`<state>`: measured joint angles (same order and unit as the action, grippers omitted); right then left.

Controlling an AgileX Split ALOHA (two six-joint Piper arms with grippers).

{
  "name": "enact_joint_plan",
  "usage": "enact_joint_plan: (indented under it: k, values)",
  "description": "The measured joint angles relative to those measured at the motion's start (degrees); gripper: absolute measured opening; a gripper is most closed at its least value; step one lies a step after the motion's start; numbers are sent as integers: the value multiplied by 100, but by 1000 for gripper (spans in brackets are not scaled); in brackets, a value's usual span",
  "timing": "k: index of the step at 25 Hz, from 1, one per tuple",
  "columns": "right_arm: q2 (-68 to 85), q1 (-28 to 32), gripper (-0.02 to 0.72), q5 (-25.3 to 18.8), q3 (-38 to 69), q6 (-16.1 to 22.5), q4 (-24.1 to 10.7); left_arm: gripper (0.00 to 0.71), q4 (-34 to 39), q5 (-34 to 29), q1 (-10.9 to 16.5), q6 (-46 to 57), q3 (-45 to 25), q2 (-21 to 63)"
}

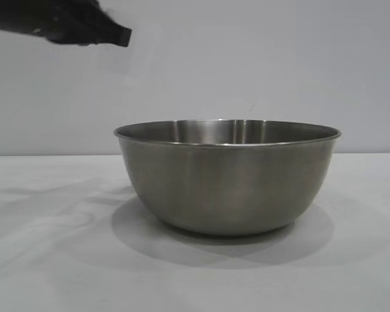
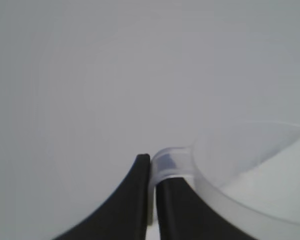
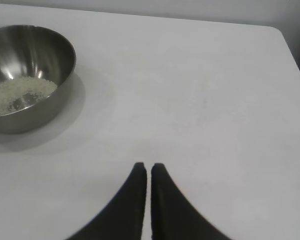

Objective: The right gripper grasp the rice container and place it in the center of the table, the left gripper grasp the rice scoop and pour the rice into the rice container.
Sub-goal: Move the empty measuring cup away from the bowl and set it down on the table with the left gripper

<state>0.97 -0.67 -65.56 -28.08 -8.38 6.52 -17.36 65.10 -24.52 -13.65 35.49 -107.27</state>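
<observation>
The rice container (image 1: pixel 227 182), a large steel bowl, stands upright on the white table (image 1: pixel 52 260). The right wrist view shows it (image 3: pixel 55 60) holding a patch of rice (image 3: pixel 17 95) on its bottom. My right gripper (image 3: pixel 147 167) hovers shut over bare table, well away from the bowl, holding nothing. My left gripper (image 2: pixel 152 167) is shut on the handle (image 2: pixel 172 162) of the translucent rice scoop (image 2: pixel 240 145); the scoop is empty. A black part of the left arm (image 1: pixel 84 26) hangs high, up and to the left of the bowl.
A plain grey wall (image 1: pixel 247 65) stands behind the table. The table's far edge and rounded corner (image 3: pixel 277 30) show in the right wrist view. Bare tabletop (image 3: pixel 200 100) spreads between the bowl and that corner.
</observation>
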Motion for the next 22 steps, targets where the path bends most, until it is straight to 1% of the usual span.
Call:
enact_joint_plan:
  k: [4,13,22]
  values:
    - [0,0,0,0,0,0,0,0,-273,0,0,115,-104,-163]
    - [0,0,0,0,0,-11,0,0,-362,0,0,299,-104,-792]
    - [0,0,0,0,0,-11,0,0,-412,0,0,322,-104,-1090]
